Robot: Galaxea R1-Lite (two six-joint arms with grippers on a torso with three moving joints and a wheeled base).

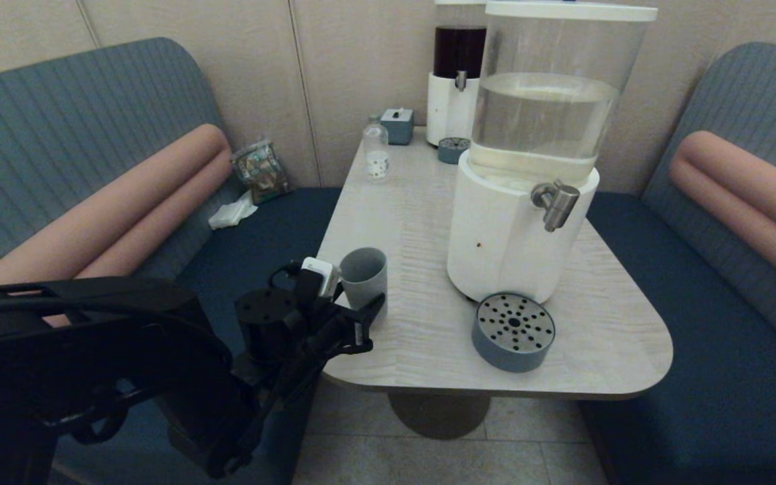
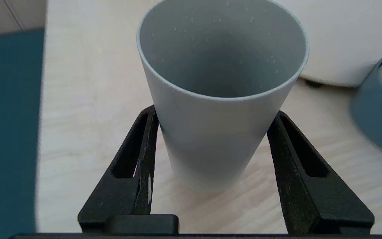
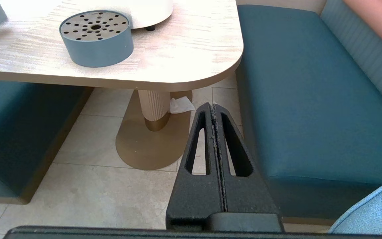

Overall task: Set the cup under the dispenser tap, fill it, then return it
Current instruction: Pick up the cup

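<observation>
The left gripper [image 2: 212, 146] has its two black fingers on both sides of the plain grey-blue tapered cup [image 2: 222, 89], spread wide; whether they already press the wall, I cannot tell. The cup stands upright near the left front edge of the pale wooden table [image 1: 422, 222], so the arm can come to it from the side. It looks empty, only small drops inside. The round grey-blue drip tray with perforated steel top [image 1: 513, 331] and the brushed-steel dispenser tap [image 1: 554, 201] are well apart from it. The right gripper [image 3: 215, 113] is clenched and empty, parked low beside the table.
</observation>
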